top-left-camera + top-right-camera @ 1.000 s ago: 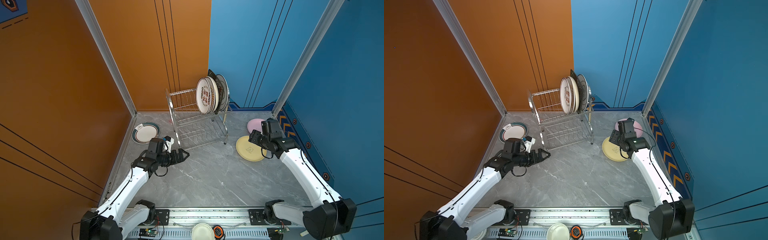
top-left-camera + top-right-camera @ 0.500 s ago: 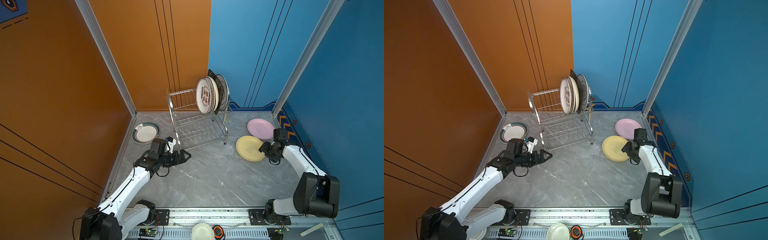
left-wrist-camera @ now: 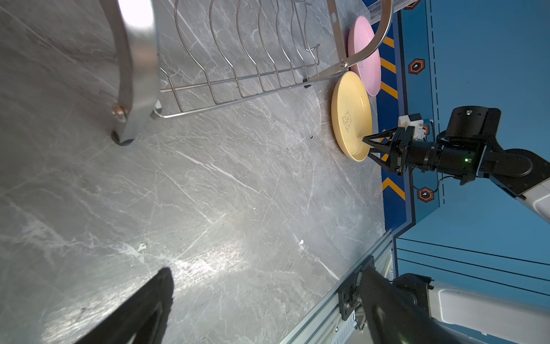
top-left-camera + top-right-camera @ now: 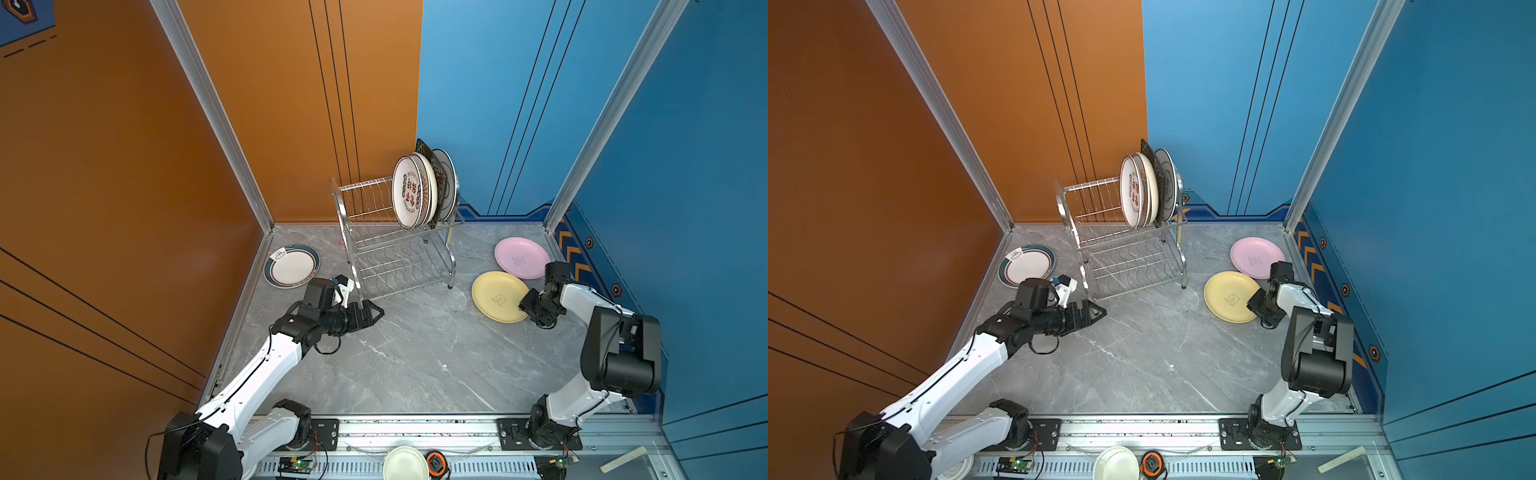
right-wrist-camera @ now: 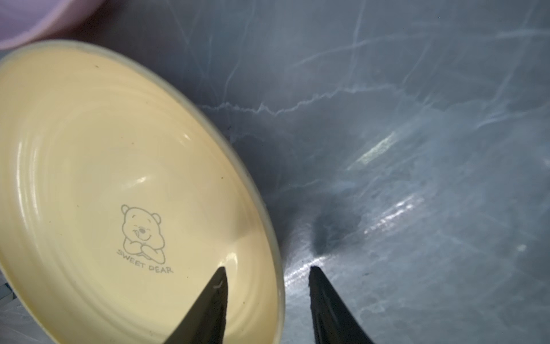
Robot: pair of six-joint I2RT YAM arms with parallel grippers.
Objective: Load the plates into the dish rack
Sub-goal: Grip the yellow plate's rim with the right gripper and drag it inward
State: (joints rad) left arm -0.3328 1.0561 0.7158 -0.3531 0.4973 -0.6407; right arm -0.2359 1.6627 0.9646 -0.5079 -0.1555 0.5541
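Note:
The pale yellow plate (image 4: pixel 498 296) lies flat on the floor at the right, and the pink plate (image 4: pixel 521 257) lies just behind it. My right gripper (image 5: pixel 267 271) is open and low, astride the yellow plate's (image 5: pixel 119 166) near rim: one finger over the plate, one over the floor. A teal-rimmed plate (image 4: pixel 292 266) lies at the far left. The dish rack (image 4: pixel 399 253) stands at the back with several plates upright in its top tier, the red-lettered one (image 4: pixel 409 192) in front. My left gripper (image 4: pixel 376 313) hovers open and empty by the rack's front left foot (image 3: pixel 122 140).
Orange and blue walls close in the floor at left, back and right. A white round dish (image 4: pixel 405 463) and an orange tape measure (image 4: pixel 436 463) sit on the front rail. The rack's lower tier (image 3: pixel 238 59) holds nothing.
My right arm has come down from above the two plates to the yellow plate's rim, and its jaws have narrowed. The left gripper has barely moved.

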